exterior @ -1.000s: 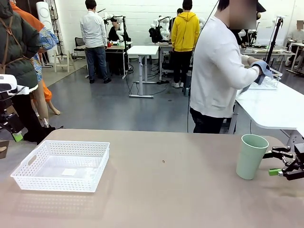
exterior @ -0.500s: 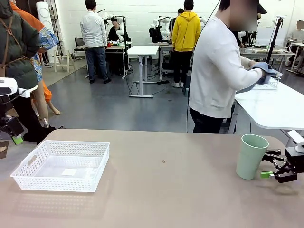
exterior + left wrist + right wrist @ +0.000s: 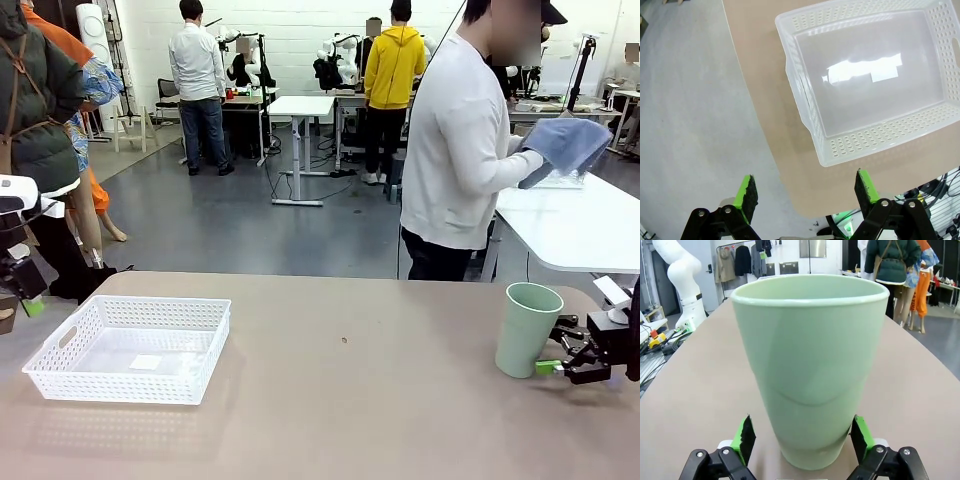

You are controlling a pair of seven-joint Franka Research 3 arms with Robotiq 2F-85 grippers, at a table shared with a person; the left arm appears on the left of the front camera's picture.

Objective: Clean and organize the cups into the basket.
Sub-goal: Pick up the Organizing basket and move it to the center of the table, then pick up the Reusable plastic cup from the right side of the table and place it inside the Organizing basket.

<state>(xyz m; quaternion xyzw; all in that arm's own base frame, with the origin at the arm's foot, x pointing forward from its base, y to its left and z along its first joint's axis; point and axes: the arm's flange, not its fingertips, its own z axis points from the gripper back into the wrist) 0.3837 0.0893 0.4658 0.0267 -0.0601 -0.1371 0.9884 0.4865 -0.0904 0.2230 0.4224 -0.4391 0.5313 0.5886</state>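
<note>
A tan desk [image 3: 340,410] in a busy lab. At nine o'clock the white lattice basket [image 3: 130,386] sits empty, with the left hand [image 3: 807,187] spread near it. At three o'clock the mint green cup [image 3: 528,328] stands upright between the right hand's [image 3: 801,435] spread fingers, ungripped. Nothing is packed yet.

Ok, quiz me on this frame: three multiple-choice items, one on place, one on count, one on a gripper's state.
1. The mint cup stands on the table: A) far left B) far right, by the right gripper C) dead centre.
2. Cups inside the basket: A) none B) one C) three.
3. The right gripper is: A) shut on the cup B) open, pads flanking the cup C) shut, empty.
B: it stands beside that gripper. A: its clear bottom is bare. B: green pads sit spread either side.
</note>
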